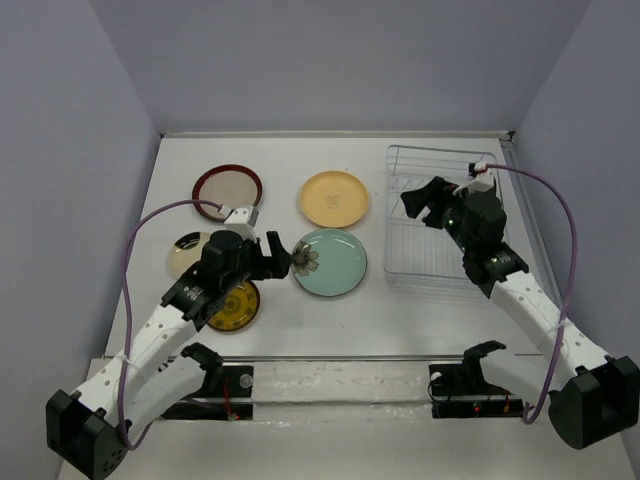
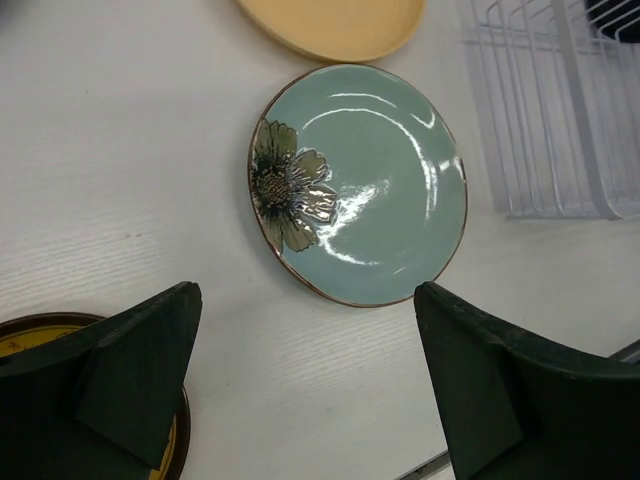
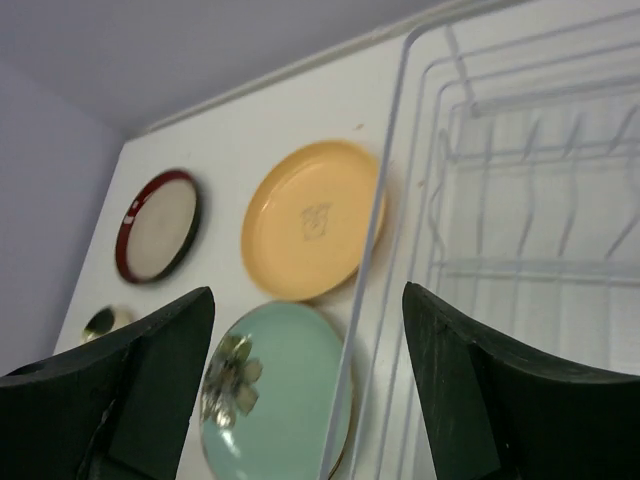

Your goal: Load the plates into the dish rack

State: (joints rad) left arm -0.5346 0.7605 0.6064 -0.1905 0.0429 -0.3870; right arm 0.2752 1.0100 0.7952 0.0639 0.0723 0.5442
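Top external view is showing the left gripper, spread wide, hovering beside the teal plate lying flat on the table, left of the dish rack; slippery, breakable, likely liftable by its rim.

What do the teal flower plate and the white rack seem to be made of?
The teal plate looks like glazed ceramic: it is glossy, with sharp light reflections and a dark, slightly uneven rim. The dish rack seems to be white-coated metal wire, though plastic is possible: its bars are thin and smooth.
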